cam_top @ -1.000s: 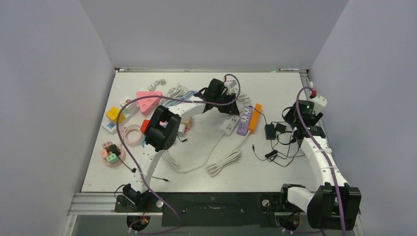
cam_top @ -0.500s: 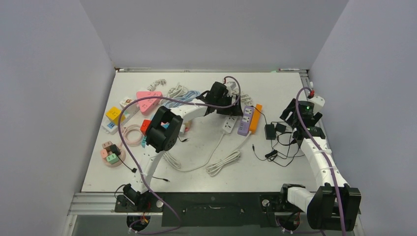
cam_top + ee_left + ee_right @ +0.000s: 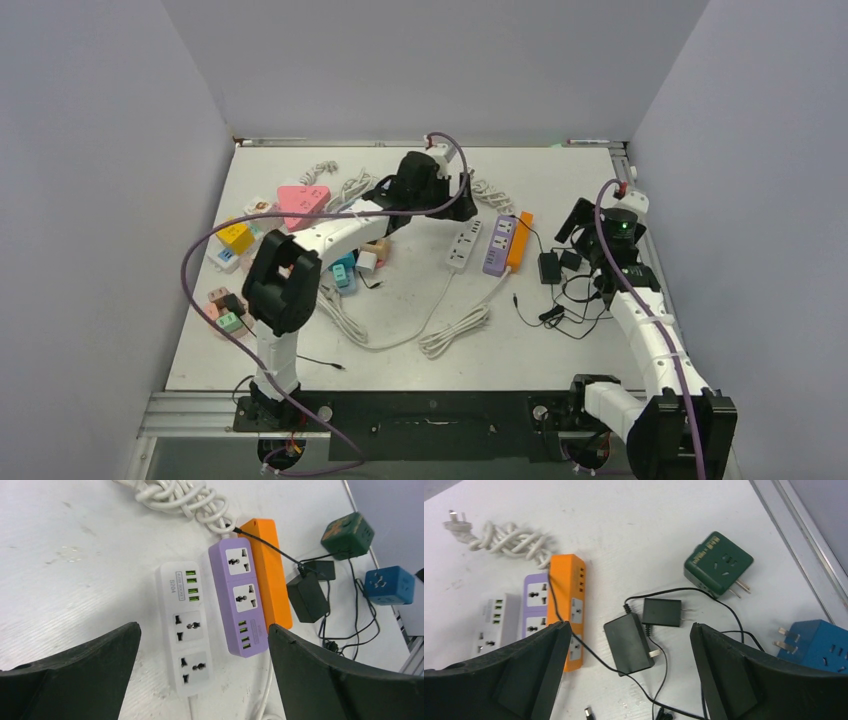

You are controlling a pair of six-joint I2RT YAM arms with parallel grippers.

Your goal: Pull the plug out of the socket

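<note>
Left claw wide open, empty, over white strip at frame centre; right claw likewise, over black adapter. Unplugging likely done; next, lift both away.

White table, pale lilac walls

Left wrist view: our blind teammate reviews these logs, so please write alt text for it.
A white power strip, a purple strip and an orange strip lie side by side, visible sockets empty. The open left hand frames them from below; black adapters lie right.
</note>
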